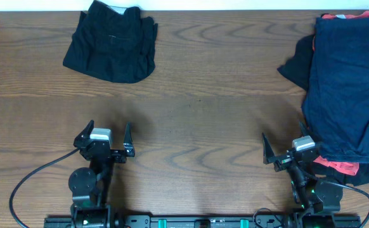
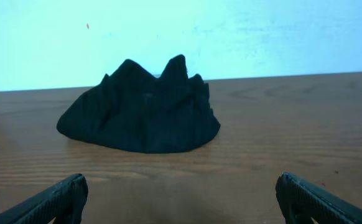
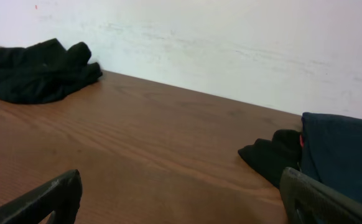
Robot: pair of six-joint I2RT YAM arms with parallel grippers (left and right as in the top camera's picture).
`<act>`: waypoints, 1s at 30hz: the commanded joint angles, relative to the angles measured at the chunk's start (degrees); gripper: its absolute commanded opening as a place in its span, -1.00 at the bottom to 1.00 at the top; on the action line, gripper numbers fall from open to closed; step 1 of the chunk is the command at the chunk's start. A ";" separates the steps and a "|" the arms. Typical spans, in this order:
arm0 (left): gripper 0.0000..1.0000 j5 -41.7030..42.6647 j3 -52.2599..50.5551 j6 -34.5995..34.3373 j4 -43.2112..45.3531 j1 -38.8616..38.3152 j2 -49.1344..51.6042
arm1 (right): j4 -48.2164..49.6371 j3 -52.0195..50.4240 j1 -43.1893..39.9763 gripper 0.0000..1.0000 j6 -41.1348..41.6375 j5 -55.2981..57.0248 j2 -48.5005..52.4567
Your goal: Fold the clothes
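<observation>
Left gripper [image 1: 108, 128]: near the left of the table's front edge, jaws spread wide, holding nothing. In its wrist view, both fingers [image 2: 50, 202] frame bare wood.
Right gripper [image 1: 284, 134]: near the right of the front edge, jaws also wide apart and empty. Its outer finger is just beside the near corner of the clothes pile; I cannot tell whether it touches.
Red piece [image 1: 336, 166]: small, peeking out from under the pile's near edge, close to the right gripper.
Table [image 1: 203, 107]: brown wood grain.
Navy-blue pieces [image 1: 349, 82]: large and laid flat in a stack along the right edge.
Black piece [image 1: 295, 63]: sticks out from under the stack's left side.
Black shorts [image 1: 111, 44]: crumpled in a heap at the far left, well apart from both grippers and from the stack. They lie straight ahead of the left gripper.
Wall [image 3: 231, 43]: pale, behind the table's far edge.
</observation>
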 commanded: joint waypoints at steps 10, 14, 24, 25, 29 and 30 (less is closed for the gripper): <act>0.96 -1.38 -2.10 -0.72 -9.14 0.24 -7.45 | -0.28 -0.09 0.35 0.99 0.63 0.33 -0.31; 0.96 -2.73 -2.10 -0.74 -13.35 0.24 -10.73 | -0.28 -0.09 0.35 0.98 0.63 0.33 -0.31; 0.96 -5.16 -2.10 -0.74 -13.51 0.22 -11.65 | -0.28 -0.09 0.35 0.99 0.63 0.33 -0.31; 0.96 -5.16 -2.10 -0.74 -13.51 0.22 -12.39 | -0.28 -0.09 0.35 0.98 0.63 0.33 -0.31; 0.96 -5.20 -2.10 -0.74 -13.38 0.17 -13.31 | -0.28 -0.09 0.35 0.99 0.63 0.33 -0.31; 0.96 -5.18 -2.10 -0.74 -13.33 0.17 -13.31 | -0.28 -0.09 0.35 0.98 0.63 0.33 -0.31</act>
